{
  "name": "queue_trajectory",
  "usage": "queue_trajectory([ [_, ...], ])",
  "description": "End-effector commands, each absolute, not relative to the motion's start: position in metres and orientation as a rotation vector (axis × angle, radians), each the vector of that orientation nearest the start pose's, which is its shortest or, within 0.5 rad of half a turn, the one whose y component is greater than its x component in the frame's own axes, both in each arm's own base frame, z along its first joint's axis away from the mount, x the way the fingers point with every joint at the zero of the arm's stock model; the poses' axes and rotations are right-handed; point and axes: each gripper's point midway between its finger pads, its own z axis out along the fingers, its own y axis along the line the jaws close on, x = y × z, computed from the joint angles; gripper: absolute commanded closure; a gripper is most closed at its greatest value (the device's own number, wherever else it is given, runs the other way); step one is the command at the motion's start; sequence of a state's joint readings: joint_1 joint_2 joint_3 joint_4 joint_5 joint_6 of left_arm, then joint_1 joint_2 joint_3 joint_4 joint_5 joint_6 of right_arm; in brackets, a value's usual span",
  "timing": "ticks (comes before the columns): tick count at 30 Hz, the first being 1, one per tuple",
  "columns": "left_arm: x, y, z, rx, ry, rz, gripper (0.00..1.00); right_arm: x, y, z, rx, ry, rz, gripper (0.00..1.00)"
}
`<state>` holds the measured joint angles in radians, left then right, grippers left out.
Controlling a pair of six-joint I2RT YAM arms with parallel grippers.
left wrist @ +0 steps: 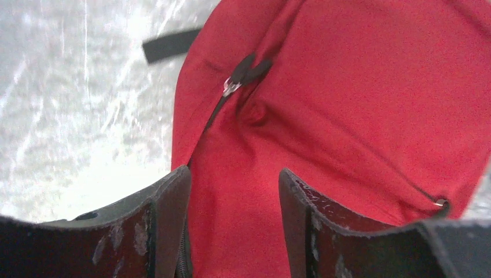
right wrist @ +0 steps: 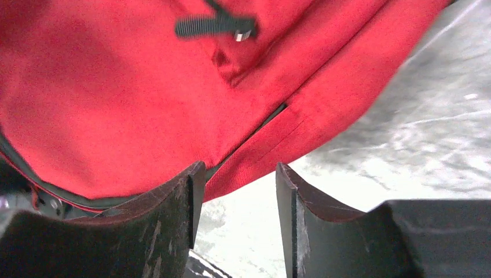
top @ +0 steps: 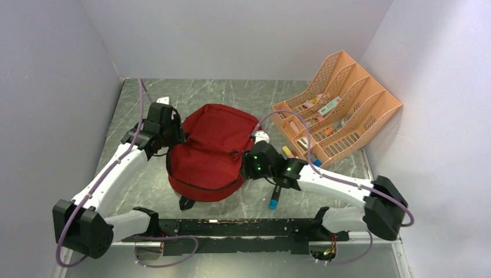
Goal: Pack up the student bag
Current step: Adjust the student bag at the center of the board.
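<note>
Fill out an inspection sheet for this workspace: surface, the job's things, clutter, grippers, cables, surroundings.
Surface: grey marbled table top, no spills seen.
Job's things: dark-red student bag lying mid-table between the arms.
Clutter: peach mesh organiser at the far right holding small items; blue-tipped pen on the table beside the right arm.
Grippers: left gripper open over the bag's fabric; right gripper open at the bag's edge.
Cables: purple cables loop loosely along both arms.
Surroundings: pale walls on three sides.
</note>
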<state>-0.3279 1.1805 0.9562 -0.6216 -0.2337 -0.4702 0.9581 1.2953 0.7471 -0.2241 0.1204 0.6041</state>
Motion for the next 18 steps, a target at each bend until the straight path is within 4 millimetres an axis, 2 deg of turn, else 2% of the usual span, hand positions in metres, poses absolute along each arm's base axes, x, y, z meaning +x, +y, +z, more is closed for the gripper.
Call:
queue_trajectory([
  [1,0.317,-0.097,0.22,-0.087,2.183,-0.231,0.38,0.228,0.249,0.122,-0.147,2.262,0.501,0.48],
  [4,0.319,-0.141,0.239,0.06,2.124,-0.439,0.38,0.239,0.24,0.124,-0.087,2.263,0.539,0.48],
  [5,0.316,-0.164,0.24,0.135,2.117,-0.501,0.39,0.243,0.238,0.122,-0.069,2.272,0.559,0.48],
  [9,0.299,-0.236,0.232,0.383,2.124,-0.592,0.41,0.25,0.241,0.122,-0.031,2.285,0.68,0.48],
  [11,0.292,-0.262,0.219,0.473,2.161,-0.634,0.43,0.25,0.246,0.124,-0.042,2.284,0.73,0.48],
  [14,0.288,-0.279,0.199,0.514,2.227,-0.637,0.44,0.247,0.249,0.12,-0.058,2.301,0.75,0.48],
  [18,0.286,-0.278,0.182,0.498,2.303,-0.6,0.46,0.242,0.244,0.114,-0.046,2.309,0.743,0.48],
])
